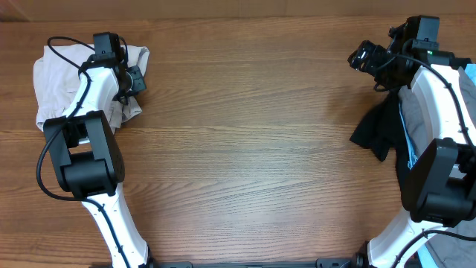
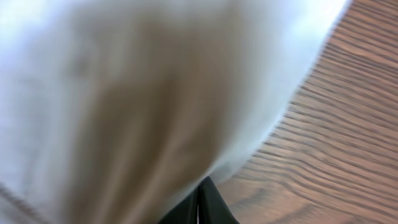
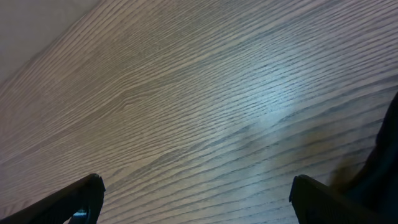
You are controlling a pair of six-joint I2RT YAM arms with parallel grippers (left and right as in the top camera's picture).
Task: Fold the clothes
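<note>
The cream shorts (image 1: 59, 74) lie crumpled at the table's far left edge, under my left arm. My left gripper (image 1: 134, 80) is at their right edge. In the left wrist view the pale cloth (image 2: 137, 93) fills most of the blurred frame, and the two dark fingers (image 2: 199, 202) are pressed together with the cloth's edge at their tips. My right gripper (image 1: 364, 56) is open and empty at the far right, over bare wood. Its two fingertips (image 3: 196, 196) show wide apart in the right wrist view.
A black garment (image 1: 378, 128) lies in a heap at the right side, beside my right arm, and its edge shows in the right wrist view (image 3: 382, 168). A blue strip (image 1: 406, 138) runs along it. The wooden table (image 1: 245, 141) spans the view.
</note>
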